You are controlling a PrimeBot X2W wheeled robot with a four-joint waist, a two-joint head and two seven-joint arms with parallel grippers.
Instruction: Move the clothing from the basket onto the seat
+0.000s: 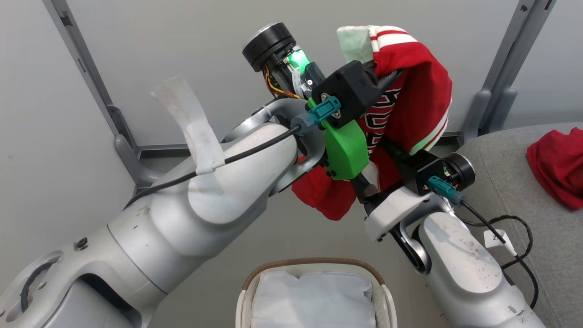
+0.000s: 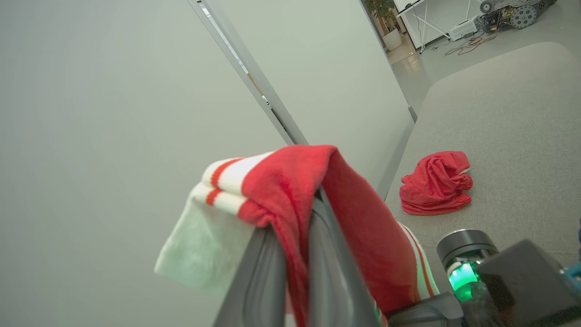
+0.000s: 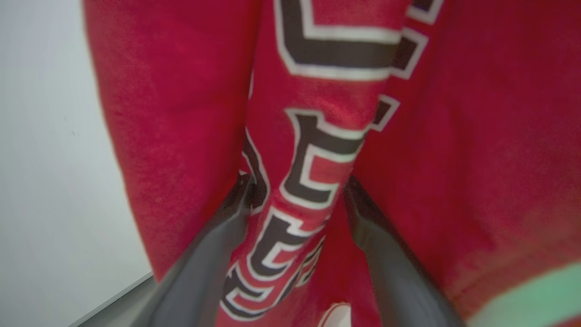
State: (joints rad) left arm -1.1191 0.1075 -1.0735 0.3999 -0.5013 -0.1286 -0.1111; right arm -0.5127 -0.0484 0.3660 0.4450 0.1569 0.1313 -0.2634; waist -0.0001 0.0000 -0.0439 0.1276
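A red garment point(image 1: 410, 105) with white bands and black lettering hangs high in front of the wall. My left gripper point(image 1: 387, 75) is shut on its top fold, and the left wrist view shows that gripper point(image 2: 297, 204) pinching the red cloth point(image 2: 290, 181). My right gripper point(image 1: 387, 146) reaches up into the hanging cloth from below. In the right wrist view that gripper point(image 3: 297, 186) stands open, its fingers point(image 3: 227, 227) wide apart with a lettered fold point(image 3: 308, 150) between them. A second red garment point(image 1: 558, 166) lies crumpled on the grey seat point(image 1: 501, 191). The basket point(image 1: 309, 263) sits below, showing its white liner.
A pale wall with grey metal posts point(image 1: 501, 68) stands behind the arms. A black cable point(image 1: 519, 241) hangs by my right forearm over the seat's edge. The seat point(image 2: 522, 113) stretches wide around the crumpled garment point(image 2: 435, 181). A room with furniture shows far behind it.
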